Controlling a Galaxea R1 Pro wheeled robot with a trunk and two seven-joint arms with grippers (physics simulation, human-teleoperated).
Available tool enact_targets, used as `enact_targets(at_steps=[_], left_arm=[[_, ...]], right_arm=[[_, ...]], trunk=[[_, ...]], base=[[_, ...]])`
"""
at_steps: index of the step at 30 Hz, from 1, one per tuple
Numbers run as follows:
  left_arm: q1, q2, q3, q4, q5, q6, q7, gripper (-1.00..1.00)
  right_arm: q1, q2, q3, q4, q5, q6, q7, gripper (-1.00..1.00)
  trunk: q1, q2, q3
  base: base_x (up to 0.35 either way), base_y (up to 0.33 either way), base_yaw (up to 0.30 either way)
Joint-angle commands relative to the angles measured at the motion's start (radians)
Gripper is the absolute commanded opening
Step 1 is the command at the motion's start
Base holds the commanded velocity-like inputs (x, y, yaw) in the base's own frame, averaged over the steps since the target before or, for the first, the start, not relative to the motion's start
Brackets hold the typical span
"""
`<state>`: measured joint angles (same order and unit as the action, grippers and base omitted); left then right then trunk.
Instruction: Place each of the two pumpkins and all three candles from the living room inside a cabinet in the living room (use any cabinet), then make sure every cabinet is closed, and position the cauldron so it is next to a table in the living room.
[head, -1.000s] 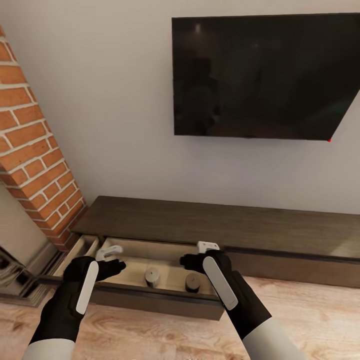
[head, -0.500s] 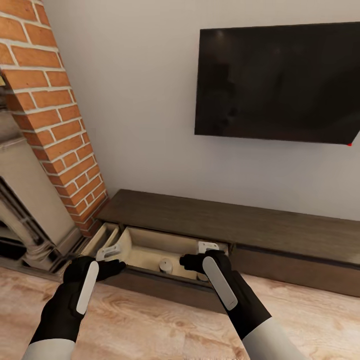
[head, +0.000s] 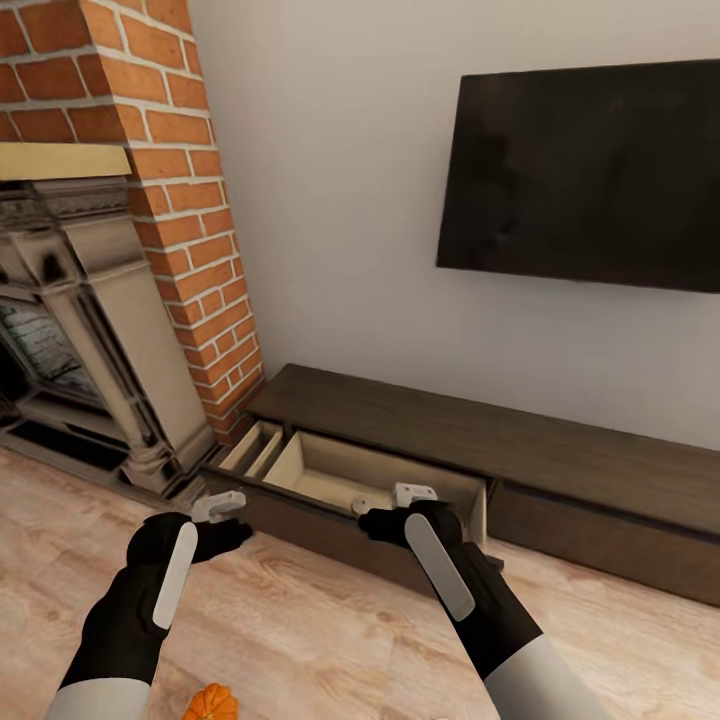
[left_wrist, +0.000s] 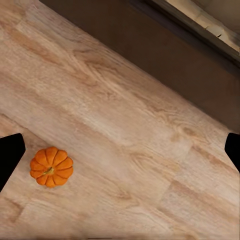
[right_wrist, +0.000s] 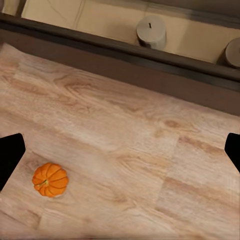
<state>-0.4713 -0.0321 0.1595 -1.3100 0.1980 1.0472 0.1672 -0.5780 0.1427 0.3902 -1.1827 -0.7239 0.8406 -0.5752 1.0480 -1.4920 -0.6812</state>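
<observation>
The cabinet (head: 560, 455) runs along the wall under the TV, with one wide drawer (head: 330, 478) pulled open, pale beige inside. Two candles (right_wrist: 151, 31) (right_wrist: 233, 52) stand in that drawer. One orange pumpkin (head: 210, 703) lies on the wood floor in front of the cabinet, close to me; it also shows as the pumpkin (left_wrist: 51, 166) in the left wrist view and the pumpkin (right_wrist: 50, 179) in the right wrist view. My left gripper (head: 222, 505) (left_wrist: 121, 150) hangs open and empty above the floor. My right gripper (head: 400, 495) (right_wrist: 120, 152) is open and empty near the drawer front.
A brick fireplace (head: 120, 300) with a stone surround stands to the left of the cabinet. A narrow drawer (head: 252, 447) beside the wide one is also open. A black TV (head: 590, 170) hangs on the wall. Wood floor (head: 300, 620) stretches in front.
The whole picture has shifted right: the camera turned left and drew back, bringing the fireplace and the pumpkin into view. Both arms keep the same pose, grippers still open.
</observation>
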Motion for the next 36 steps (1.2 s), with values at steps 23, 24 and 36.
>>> enact_targets(at_steps=[23, 24, 36], left_arm=[[0.011, 0.001, 0.0, 0.0, -0.002, 0.0, -0.001, 1.0], [0.011, 0.001, 0.0, 0.0, -0.002, 0.0, -0.001, 1.0], [0.012, 0.0, 0.0, 0.0, -0.003, -0.001, -0.002, 1.0]], right_arm=[[0.0, 0.001, 0.001, -0.001, 0.0, 0.001, 0.0, 1.0], [0.0, 0.001, 0.001, -0.001, 0.0, 0.001, 0.0, 1.0], [0.0, -0.001, -0.001, -0.006, -0.001, -0.001, 0.003, 1.0]], trunk=[[0.0, 0.0, 0.011], [0.0, 0.0, 0.012], [0.0, 0.0, 0.028]], base=[[-0.048, 0.037, 0.277], [-0.01, 0.018, 0.275], [-0.005, 0.056, -0.014]])
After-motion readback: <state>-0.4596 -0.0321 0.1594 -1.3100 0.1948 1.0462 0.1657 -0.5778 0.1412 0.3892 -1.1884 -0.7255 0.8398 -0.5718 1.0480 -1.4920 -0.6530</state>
